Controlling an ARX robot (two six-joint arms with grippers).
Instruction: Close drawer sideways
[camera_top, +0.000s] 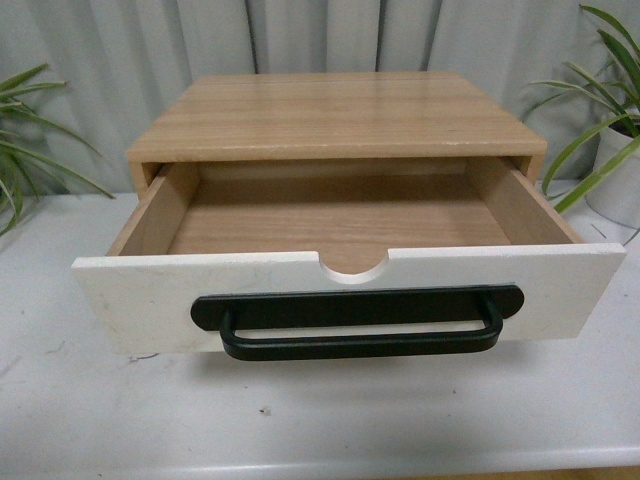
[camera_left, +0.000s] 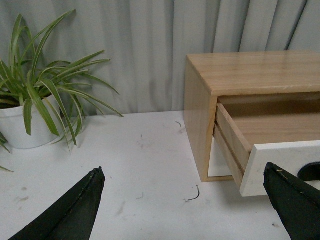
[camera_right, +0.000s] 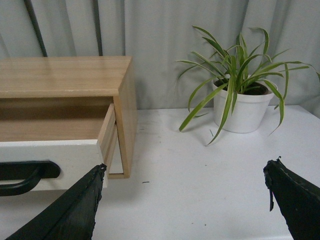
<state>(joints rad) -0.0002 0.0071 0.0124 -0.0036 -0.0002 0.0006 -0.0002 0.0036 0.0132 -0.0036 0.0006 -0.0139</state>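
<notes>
drawer (camera_top: 450, 272) wide open, closing not started; left hand (camera_left: 182, 170) and right hand (camera_right: 185, 166) both released, empty

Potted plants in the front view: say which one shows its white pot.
The right-hand potted plant, beside the wooden cabinet: its white pot shows at the picture's edge. The left-hand plant shows only leaves, its pot out of frame.

No text, label, brand, number or sign can be read in any of the three views. The white front of the drawer (camera_top: 150, 290), its black handle (camera_top: 360, 308), the wooden cabinet (camera_top: 330, 115) and the white plant pot (camera_right: 242, 112) all present plain, unmarked surfaces.
</notes>
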